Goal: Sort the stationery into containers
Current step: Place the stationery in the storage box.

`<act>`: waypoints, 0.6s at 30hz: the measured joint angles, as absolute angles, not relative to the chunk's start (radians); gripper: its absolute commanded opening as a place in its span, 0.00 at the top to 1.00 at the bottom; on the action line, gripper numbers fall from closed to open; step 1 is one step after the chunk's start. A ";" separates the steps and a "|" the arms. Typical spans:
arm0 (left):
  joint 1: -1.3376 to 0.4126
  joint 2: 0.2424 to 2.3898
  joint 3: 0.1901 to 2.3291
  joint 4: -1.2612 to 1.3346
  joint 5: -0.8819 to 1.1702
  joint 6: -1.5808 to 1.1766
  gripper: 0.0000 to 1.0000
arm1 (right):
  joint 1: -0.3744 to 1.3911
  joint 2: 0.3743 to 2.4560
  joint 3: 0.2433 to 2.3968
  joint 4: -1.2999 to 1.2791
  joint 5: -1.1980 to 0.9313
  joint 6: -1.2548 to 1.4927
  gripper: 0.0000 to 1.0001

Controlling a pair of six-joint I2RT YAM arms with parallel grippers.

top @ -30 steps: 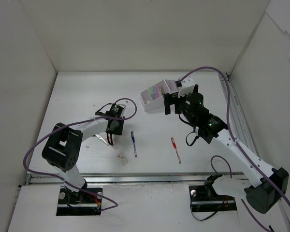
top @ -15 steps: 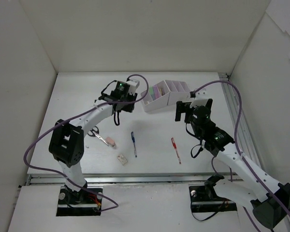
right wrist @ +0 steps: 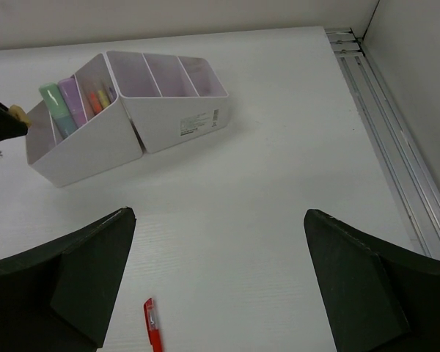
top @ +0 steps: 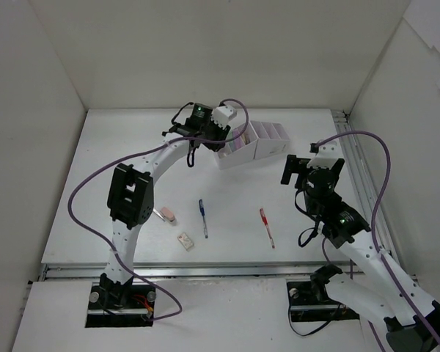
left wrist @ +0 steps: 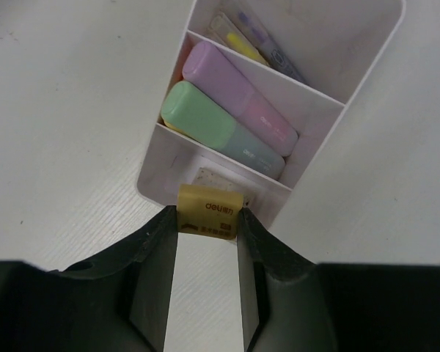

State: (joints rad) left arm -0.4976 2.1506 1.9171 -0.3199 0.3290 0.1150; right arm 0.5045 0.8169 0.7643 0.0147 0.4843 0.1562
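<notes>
Up at 12 o'clock: left claw (left wrist: 207,218) narrowly parted, pinching tan eraser (left wrist: 209,209) at organizer's (left wrist: 315,132) end-compartment rim. Right claw (right wrist: 216,220), 3 o'clock, gaping wide, empty. Red pen (top: 267,227) at 5 o'clock.

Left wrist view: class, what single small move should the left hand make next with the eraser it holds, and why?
Probably ease the left hand a little forward before releasing. The yellowish eraser pinched between its fingers shows over the near wall of the end compartment of the organizer, not squarely over the opening.
</notes>
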 measured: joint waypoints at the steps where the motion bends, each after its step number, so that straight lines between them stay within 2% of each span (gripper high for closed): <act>1: -0.498 2.164 1.920 -0.325 0.340 0.125 0.69 | 0.503 0.816 0.764 0.011 0.488 0.157 0.02; 2: -0.498 2.175 1.925 -0.331 0.345 0.131 0.59 | 0.502 0.816 0.764 0.007 0.491 0.156 0.02; 4: -0.498 2.201 1.941 -0.344 0.348 0.142 0.50 | 0.497 0.816 0.764 -0.002 0.493 0.157 0.02; 5: -0.498 2.209 1.945 -0.350 0.349 0.148 0.36 | 0.496 0.816 0.764 -0.006 0.493 0.157 0.02; 9: -0.498 2.216 1.947 -0.368 0.351 0.157 0.23 | 0.495 0.816 0.764 -0.013 0.485 0.155 0.02; 12: -0.498 2.204 1.938 -0.362 0.351 0.159 0.01 | 0.492 0.820 0.765 -0.016 0.461 0.150 0.02; 18: -0.498 2.052 1.779 -0.338 0.308 0.121 0.01 | 0.493 0.872 0.779 -0.023 0.301 0.120 0.02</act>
